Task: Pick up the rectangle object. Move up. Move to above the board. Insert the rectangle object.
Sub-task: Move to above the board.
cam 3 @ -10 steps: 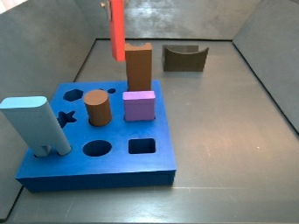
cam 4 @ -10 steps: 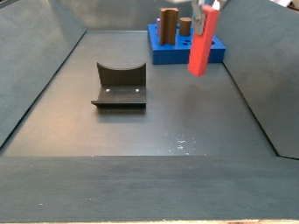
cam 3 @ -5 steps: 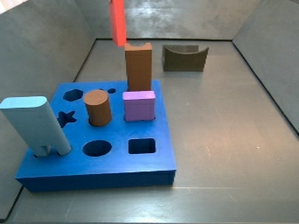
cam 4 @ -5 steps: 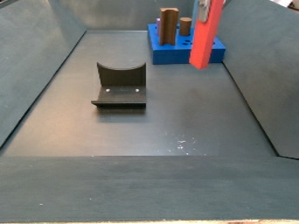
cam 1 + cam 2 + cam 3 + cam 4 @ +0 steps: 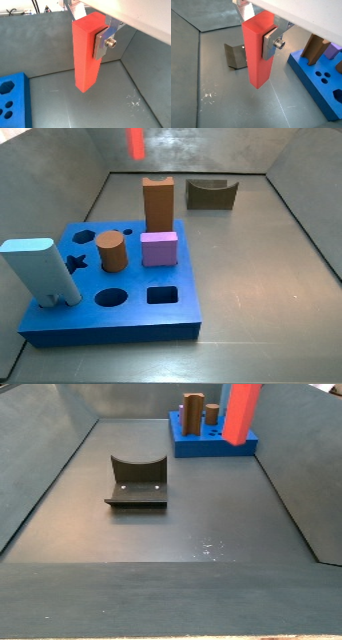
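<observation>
Wrist views — gripper point(image 5: 93, 42) clamps rectangle object point(image 5: 85, 55), seemingly airborne

A dark fixture point(image 5: 136, 481) stands on the grey floor, left of centre in a side view; in a side view it sits at upper right point(image 5: 211, 194), near the back wall. A tall brown block point(image 5: 158, 204), a short brown cylinder point(image 5: 111, 252), a purple cube point(image 5: 160, 248) and a pale blue peg point(image 5: 40, 271) stand upright in separate holes. The fixture also shows in a wrist view point(image 5: 236, 55).
</observation>
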Controlling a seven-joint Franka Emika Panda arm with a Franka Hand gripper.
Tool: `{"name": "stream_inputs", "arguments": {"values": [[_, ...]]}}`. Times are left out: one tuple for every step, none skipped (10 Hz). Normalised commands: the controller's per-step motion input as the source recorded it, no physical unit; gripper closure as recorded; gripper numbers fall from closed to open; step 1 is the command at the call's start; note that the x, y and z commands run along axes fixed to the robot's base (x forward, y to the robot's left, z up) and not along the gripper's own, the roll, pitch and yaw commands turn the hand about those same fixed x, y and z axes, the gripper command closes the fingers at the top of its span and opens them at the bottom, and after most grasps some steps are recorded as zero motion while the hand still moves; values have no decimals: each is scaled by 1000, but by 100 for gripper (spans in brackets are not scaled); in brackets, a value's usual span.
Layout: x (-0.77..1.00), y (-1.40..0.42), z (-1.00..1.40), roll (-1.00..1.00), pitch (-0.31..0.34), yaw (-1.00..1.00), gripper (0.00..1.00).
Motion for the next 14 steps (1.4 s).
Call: {"name": "stream_inputs", "arguments": {"values": [[-2, 117, 1000, 17, 73, -31, 100], [-1, 80, 830, 18, 69, -30, 100], [2, 56, 697, 16, 70, -31, 100], [1, 46, 608, 15, 72, -31, 100], [2, 33, 386, 11, 70, -34, 100], [1, 29, 300, 10, 69, -36, 100], [300, -1000, 61, -34, 93, -1000, 100], [302, -1000, 35, -34, 90, -1000, 100], [322, -1000, 37, -44, 120, -1000, 100], [329, -1000, 37, -82, 148, -1000, 100], [332, -1000, 39, -86, 183, -1000, 100], [339, -1000, 43, -76, 230, -893, 100], [349, -1000, 46, -74, 224, -639, 100], [358, -1000, 48, -68, 213, -475, 100]]}}
